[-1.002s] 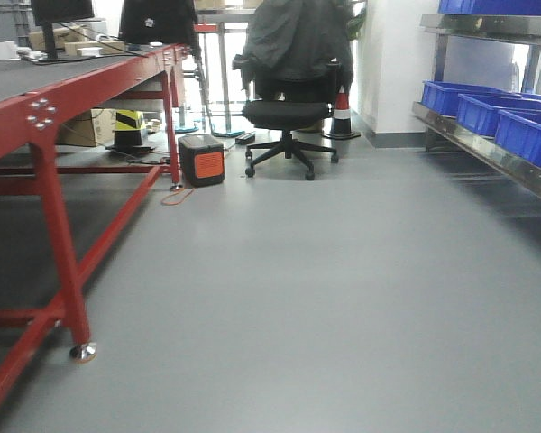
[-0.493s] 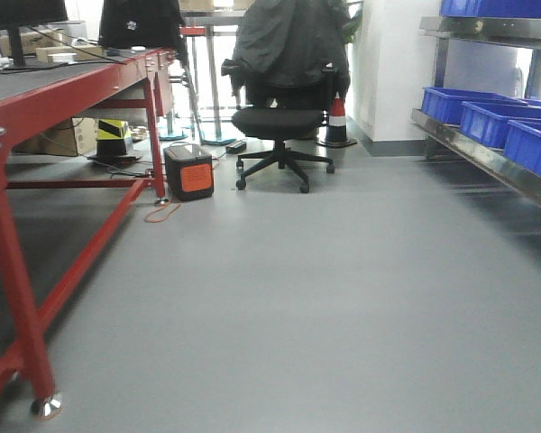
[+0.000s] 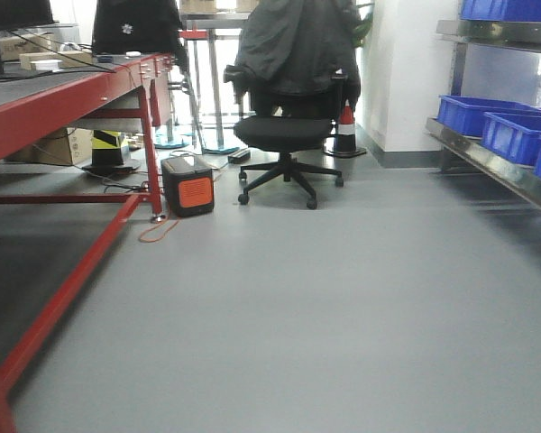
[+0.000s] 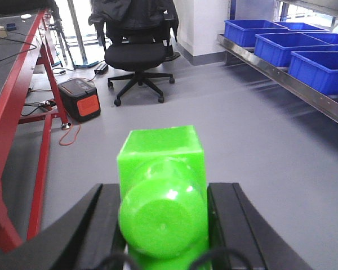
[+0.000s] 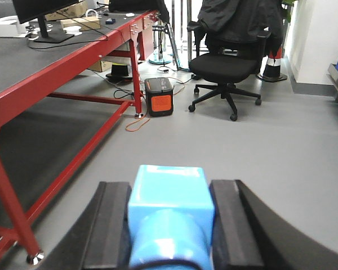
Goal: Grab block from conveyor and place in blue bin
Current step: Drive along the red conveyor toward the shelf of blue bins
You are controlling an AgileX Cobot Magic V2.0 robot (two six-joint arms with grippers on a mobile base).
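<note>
R fingers [image 5: 110,225] clenched on block [image 5: 170,208], light blue, one finger touching each side. L fingers [image 4: 79,230] likewise grasp a green block [image 4: 160,169]. Both blocks held over grey floor [image 3: 325,298]. Blue bins [image 3: 469,115] sit on shelf [image 3: 487,165] at right, well apart from block. Red-framed counter [image 5: 62,67] at left. Office chair [image 3: 288,135] w/ jacket ahead.

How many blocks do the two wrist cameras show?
2. A green block is held in the left end effector, and a blue block in the right end effector. More may be hidden outside these views.
</note>
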